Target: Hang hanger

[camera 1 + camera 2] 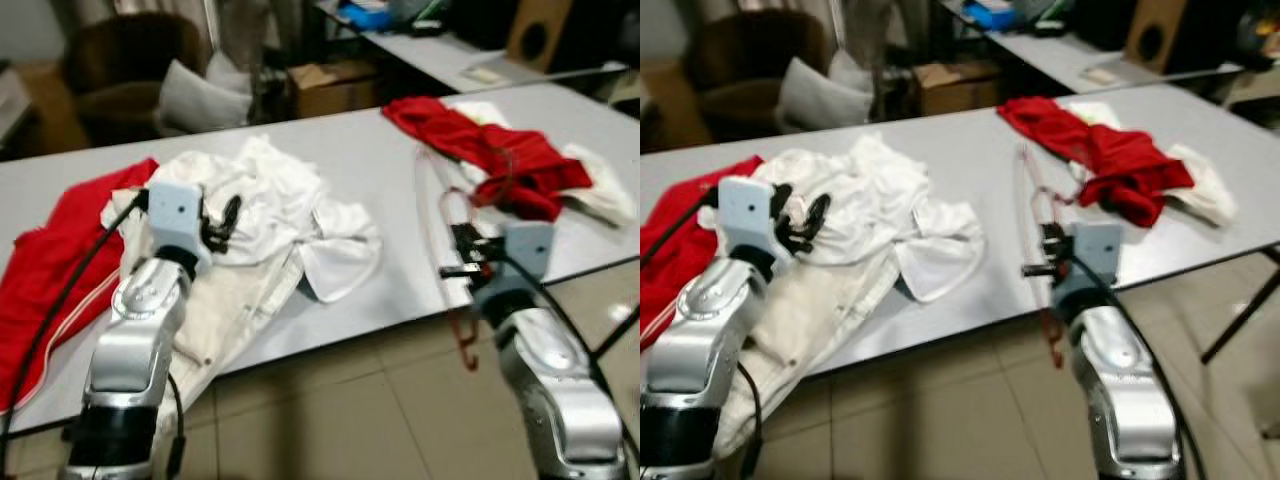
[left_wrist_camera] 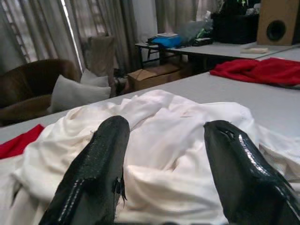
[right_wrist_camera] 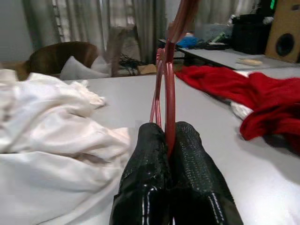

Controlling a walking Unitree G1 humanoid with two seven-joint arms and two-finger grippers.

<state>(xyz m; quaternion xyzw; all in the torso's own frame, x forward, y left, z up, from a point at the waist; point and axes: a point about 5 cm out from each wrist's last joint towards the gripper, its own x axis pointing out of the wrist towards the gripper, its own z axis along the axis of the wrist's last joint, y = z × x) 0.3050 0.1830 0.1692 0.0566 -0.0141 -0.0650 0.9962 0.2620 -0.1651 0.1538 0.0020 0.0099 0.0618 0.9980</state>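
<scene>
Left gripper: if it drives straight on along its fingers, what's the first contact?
Probably the white garment heaped on the table. The open left gripper points low across it, though depth is unclear.

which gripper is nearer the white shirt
Left. The left gripper hovers open right over the white shirt; the right gripper, shut on the hanger, is off to the shirt's right.

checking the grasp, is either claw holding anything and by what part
The right claw is shut on the red hanger, pinching its thin frame between both fingers. The left claw is open above the white garment, holding nothing.
</scene>
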